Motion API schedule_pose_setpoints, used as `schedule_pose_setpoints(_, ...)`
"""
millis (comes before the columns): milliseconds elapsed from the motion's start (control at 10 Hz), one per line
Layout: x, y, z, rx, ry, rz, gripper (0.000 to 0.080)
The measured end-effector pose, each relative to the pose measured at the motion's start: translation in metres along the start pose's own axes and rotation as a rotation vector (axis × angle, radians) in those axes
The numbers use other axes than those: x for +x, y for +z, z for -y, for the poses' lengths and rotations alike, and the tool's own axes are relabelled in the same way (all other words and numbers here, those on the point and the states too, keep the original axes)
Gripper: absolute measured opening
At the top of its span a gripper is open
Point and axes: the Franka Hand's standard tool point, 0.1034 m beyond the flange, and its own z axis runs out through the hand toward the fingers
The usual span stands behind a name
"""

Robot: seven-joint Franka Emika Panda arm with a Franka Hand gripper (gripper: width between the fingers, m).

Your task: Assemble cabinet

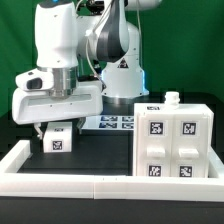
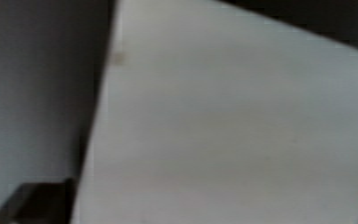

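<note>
claw: set low over small tagged block, fingers to either side; apart, not yet clamped on it
small tagged block: directly under the claw, on or just above the counter; a blurred white face, judged the same block, fills the wrist view
cabinet box body: well apart from the claw, toward the exterior view's right; upright, four tags shown
marker board: behind the claw
progress: judged partial; block not yet fitted to the body
</note>
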Motion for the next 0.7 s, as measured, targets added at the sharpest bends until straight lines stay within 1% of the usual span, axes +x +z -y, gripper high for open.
schedule_pose_setpoints(100,0.001,-0.001,0.001,-0.001,-0.002,-0.001,0.06)
schedule_pose_setpoints(200,0.003,-0.002,0.002,-0.002,-0.007,-0.003,0.054)
schedule_pose_setpoints(300,0.008,-0.006,0.005,-0.006,-0.017,-0.008,0.054)
schedule_pose_setpoints(400,0.016,-0.016,0.011,-0.015,-0.028,-0.02,0.054)
schedule_pose_setpoints(500,0.028,-0.035,0.02,-0.015,-0.037,-0.027,0.054)
schedule_pose_setpoints(600,0.043,-0.059,0.032,-0.01,-0.03,-0.03,0.054)
schedule_pose_setpoints(700,0.061,-0.082,0.045,-0.014,-0.014,-0.044,0.054)
